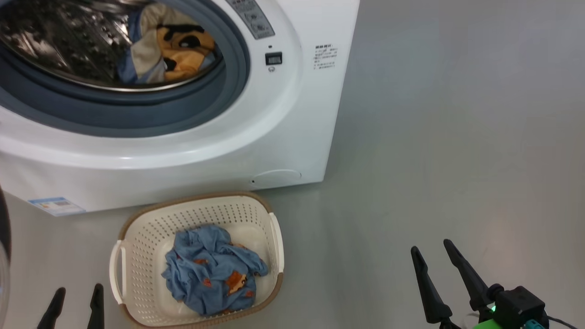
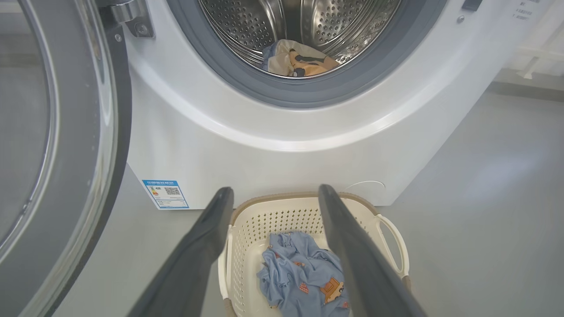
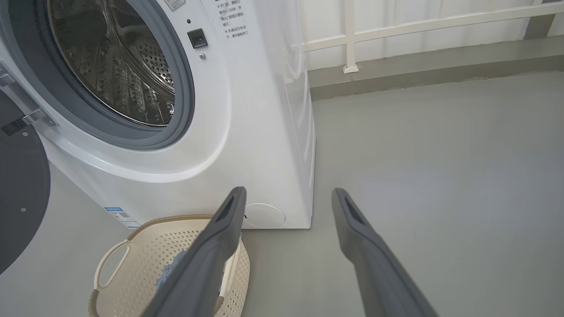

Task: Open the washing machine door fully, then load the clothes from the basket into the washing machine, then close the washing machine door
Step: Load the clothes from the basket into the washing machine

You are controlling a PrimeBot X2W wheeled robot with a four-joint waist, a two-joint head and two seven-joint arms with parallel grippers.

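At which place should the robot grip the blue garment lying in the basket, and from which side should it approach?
Probably pinch a raised fold at the middle of the crumpled garment, coming straight from above: the basket walls block the sides. The left gripper is nearer.

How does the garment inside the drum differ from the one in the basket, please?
1. The drum garment lies inside the steel drum. The basket garment lies in the cream basket.
2. The drum garment shows large orange and cream patches with black marks. The basket garment is mostly light blue with small orange-brown prints.
Both are crumpled soft fabric with some blue in them.
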